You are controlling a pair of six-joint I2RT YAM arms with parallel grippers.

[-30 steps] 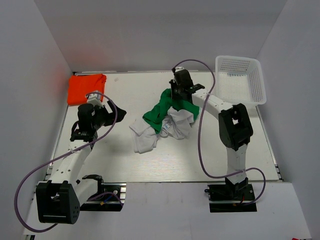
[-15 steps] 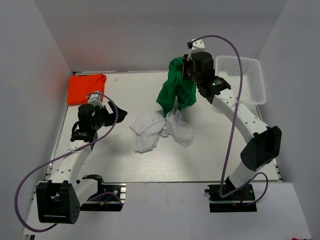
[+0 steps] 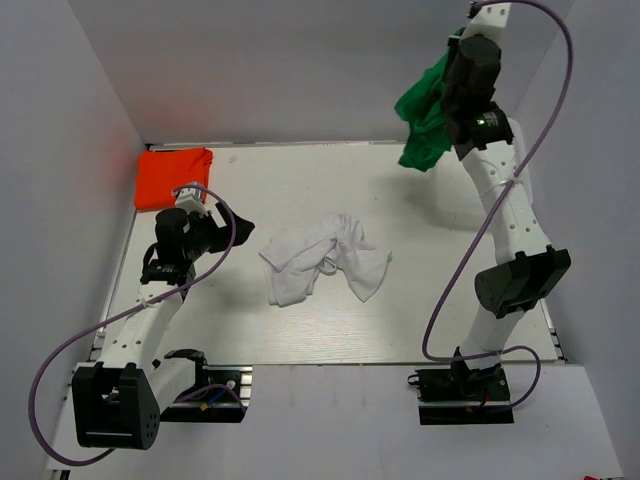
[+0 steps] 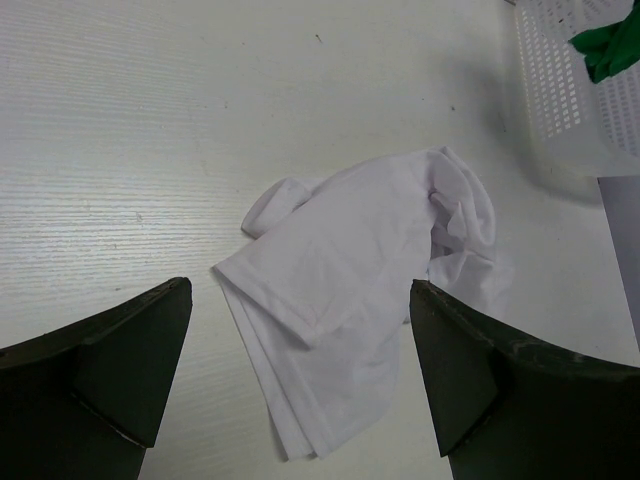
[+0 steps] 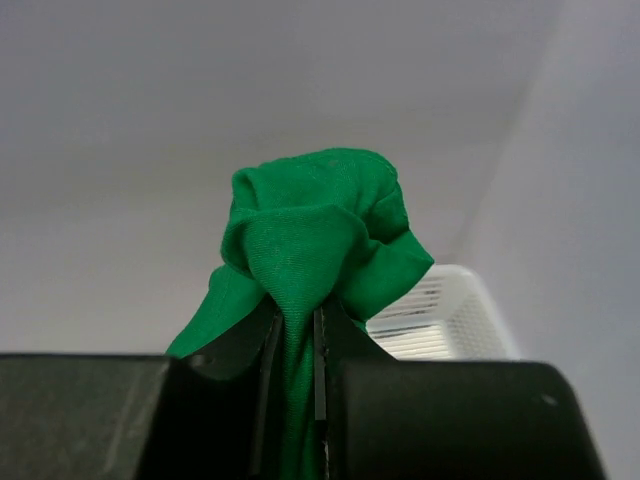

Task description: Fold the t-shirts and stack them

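Right gripper (image 5: 292, 340): its jaws were pinched almost together on a twisted neck of green cloth, with only a thin strip of fabric showing between them.

Green shirt (image 3: 425, 115): it hung bunched from the right gripper, high above the far right of the table (image 3: 300, 180) and clear of everything on it. In the right wrist view it was balled into a knot above the fingers, so no sleeve, hem or collar could be picked out.

Left gripper (image 4: 298, 375): the jaws stood wide apart and held nothing. It hovered over the left middle of the table, facing the white shirt.

White shirt (image 3: 325, 258): it lay crumpled near the middle of the table, part of it spread in a flat flap and the rest rumpled into ridges on the side nearer the basket. Nothing touched it.

Orange shirt (image 3: 173, 177): it sat in the far left corner of the table as a neat, flat rectangle, well apart from the other two shirts.

Basket (image 4: 570, 90): the white mesh basket stood at the far right, and as far as the wrist views showed there was nothing inside it.

Done so far: one shirt of three looked finished, the orange one, which seemed to mark where the stack would go.

Left to do: the green shirt had to be laid out flat, folded and put on the orange one. After that the white shirt needed the same treatment.

Progress: roughly a third of the way, by my reckoning, with the second shirt only picked up and not yet spread.
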